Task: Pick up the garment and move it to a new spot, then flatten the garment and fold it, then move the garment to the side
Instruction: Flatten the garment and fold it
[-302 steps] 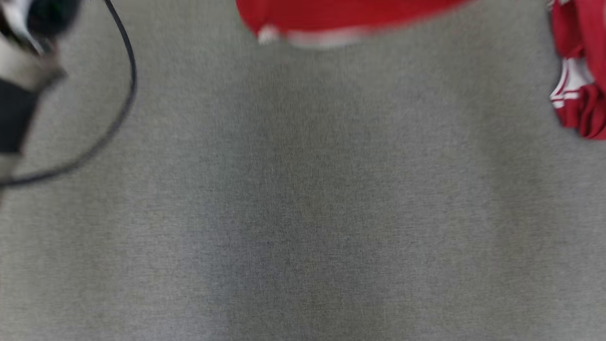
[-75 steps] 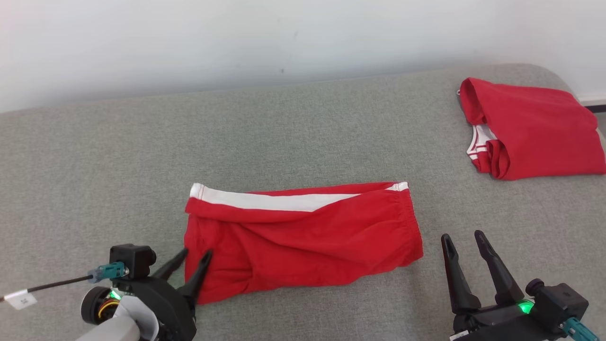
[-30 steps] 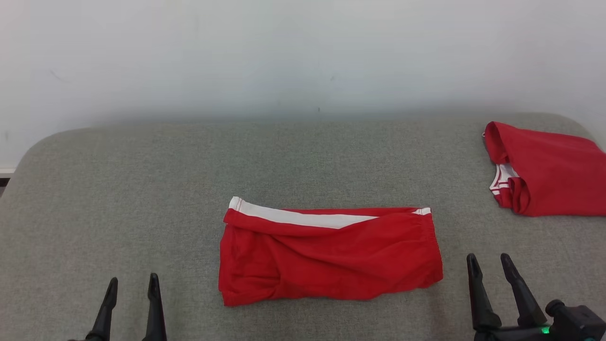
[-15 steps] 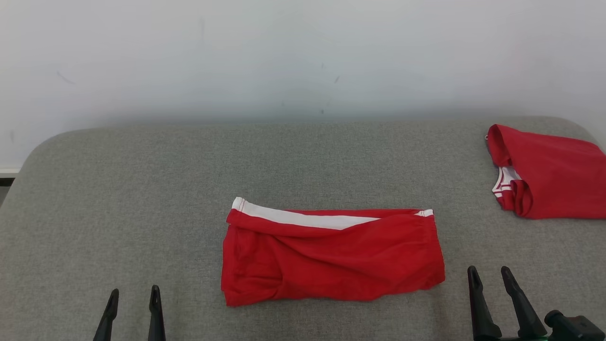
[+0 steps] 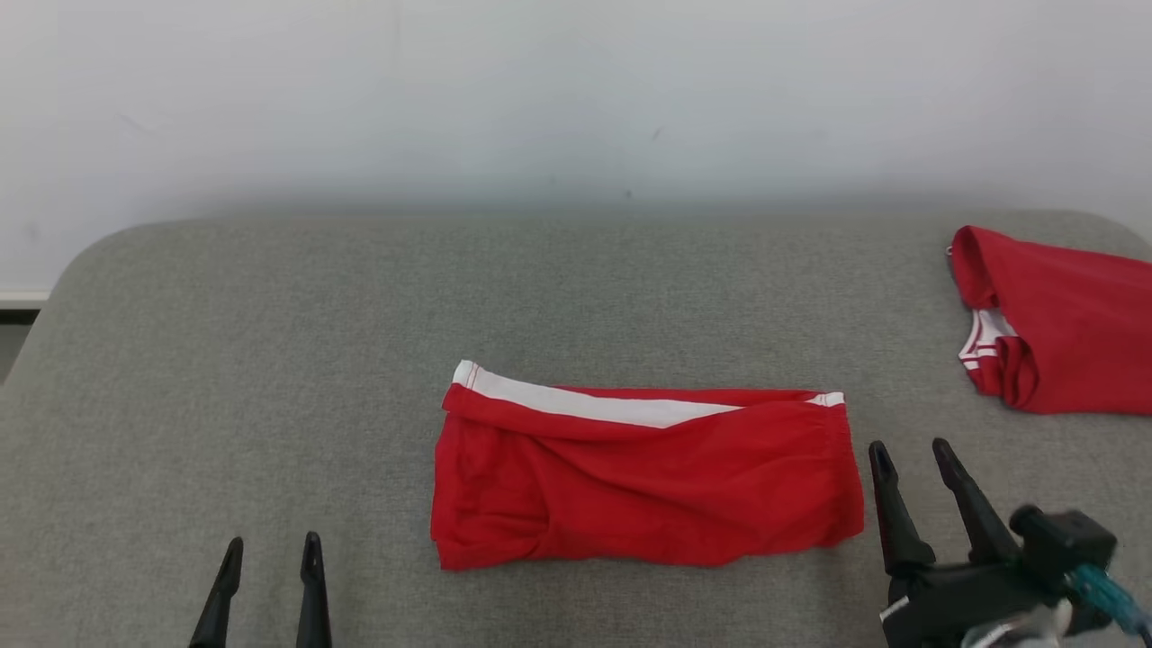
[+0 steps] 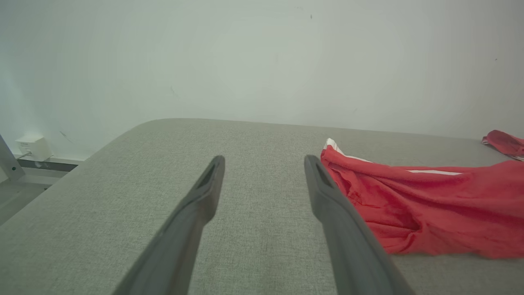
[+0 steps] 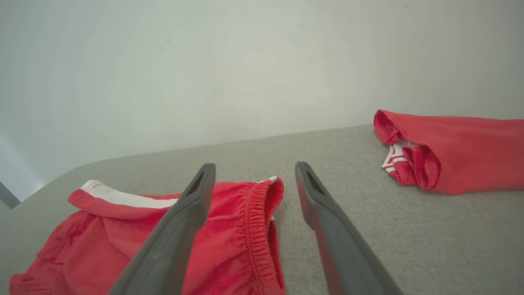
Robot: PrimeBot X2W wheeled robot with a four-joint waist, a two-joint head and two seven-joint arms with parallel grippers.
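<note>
The garment [image 5: 643, 472] is a pair of red shorts with a white side stripe, folded into a flat band in the middle of the grey padded surface [image 5: 270, 360]. My right gripper [image 5: 909, 445] stands open just off its right, elastic-waist end; in the right wrist view [image 7: 254, 166] that waistband [image 7: 256, 221] lies under and between the fingertips, apart from them. My left gripper [image 5: 272, 544] is open near the front edge, well left of the shorts [image 6: 425, 205], and in the left wrist view [image 6: 264, 157] nothing sits between its fingers.
A second red garment [image 5: 1062, 328] with white trim lies folded at the far right of the surface [image 7: 454, 151]. A pale wall [image 5: 576, 99] backs the surface. Its rounded left corner drops to the floor, and a small white box [image 6: 33, 146] sits low on the wall.
The right gripper has moved down and come forward toward the shorts' right end. The head camera shifted a lot, so the whole picture changed. The left gripper has moved down and across.
</note>
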